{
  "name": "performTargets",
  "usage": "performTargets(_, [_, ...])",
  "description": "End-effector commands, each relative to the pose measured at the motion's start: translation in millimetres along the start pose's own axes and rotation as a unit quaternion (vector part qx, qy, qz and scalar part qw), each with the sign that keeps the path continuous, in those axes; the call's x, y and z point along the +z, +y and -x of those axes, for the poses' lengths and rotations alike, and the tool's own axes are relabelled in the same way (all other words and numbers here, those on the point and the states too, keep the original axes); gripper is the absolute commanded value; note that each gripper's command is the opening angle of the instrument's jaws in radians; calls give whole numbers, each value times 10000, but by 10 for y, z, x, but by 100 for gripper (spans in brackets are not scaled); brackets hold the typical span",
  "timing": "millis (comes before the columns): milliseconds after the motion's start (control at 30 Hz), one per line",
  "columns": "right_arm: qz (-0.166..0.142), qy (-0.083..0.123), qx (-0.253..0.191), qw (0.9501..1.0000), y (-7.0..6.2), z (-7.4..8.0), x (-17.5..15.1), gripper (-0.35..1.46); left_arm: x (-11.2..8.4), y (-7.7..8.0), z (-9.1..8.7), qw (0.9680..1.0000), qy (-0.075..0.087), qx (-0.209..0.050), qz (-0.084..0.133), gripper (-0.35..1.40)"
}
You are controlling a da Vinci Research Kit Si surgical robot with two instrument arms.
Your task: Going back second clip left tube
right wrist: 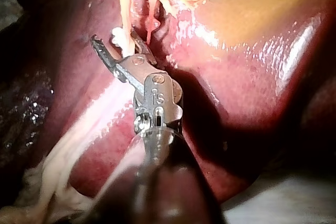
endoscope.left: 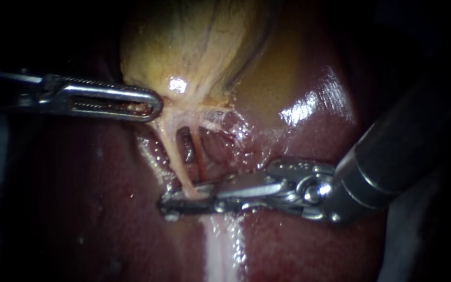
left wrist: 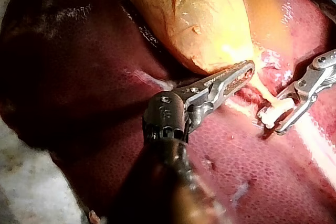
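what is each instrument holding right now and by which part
The left instrument grips the gallbladder at its narrow lower end. The right instrument holds nothing: its open jaws straddle the tube.

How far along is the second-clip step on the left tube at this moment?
Done: the left instrument has its pincer shut on the gallbladder neck, and the tube below it looks taut. In hand: the right instrument has its open pincer astride that tube's lower end. Left: backing it clear. I cannot make out a clip on the tube.
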Motion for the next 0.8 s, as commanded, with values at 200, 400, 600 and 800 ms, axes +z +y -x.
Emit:
performTargets(200, [166,76,-377,9991,2,-6,-6,49,-1,0,0,10000,1,0,-1,-35])
performTargets(400, [190,90,-489,9986,0,-13,-20,49,-1,0,0,10000,0,0,0,-35])
performTargets(600, [188,93,-477,9986,-1,-14,-36,49,-1,0,0,10000,-1,0,1,-35])
performTargets(800, [155,82,-478,9987,-4,-11,-49,49,-2,0,0,10000,-1,1,1,-35])
